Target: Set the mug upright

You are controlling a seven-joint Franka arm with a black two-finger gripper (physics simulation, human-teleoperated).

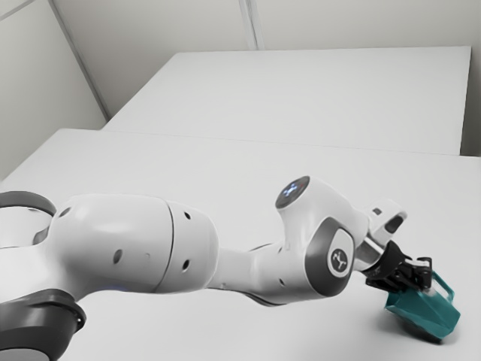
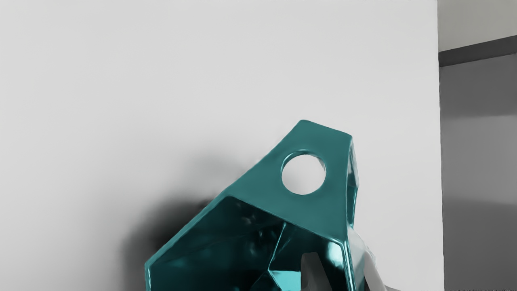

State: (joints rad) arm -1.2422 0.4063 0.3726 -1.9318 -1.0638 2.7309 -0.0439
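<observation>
The black gripper (image 1: pixel 422 281) reaches down to the teal angular mug (image 1: pixel 425 311) near the exterior view's lower right corner. The mug is tilted, its handle loop toward the upper right there. In the wrist view the mug (image 2: pixel 325 210) has its opening facing the camera, with a flat piece with a round hole beside it. One finger of the gripper (image 2: pixel 346 264) is inside the opening and the other is outside, with the mug's wall pinched between them. Whether the mug touches the table is unclear.
The white table (image 1: pixel 195 169) extends under the arm, with a second white surface (image 1: pixel 301 94) behind it. In the wrist view, a table edge runs beside the mug, with grey floor (image 2: pixel 478 161) beyond. A dark shadow lies by the mug.
</observation>
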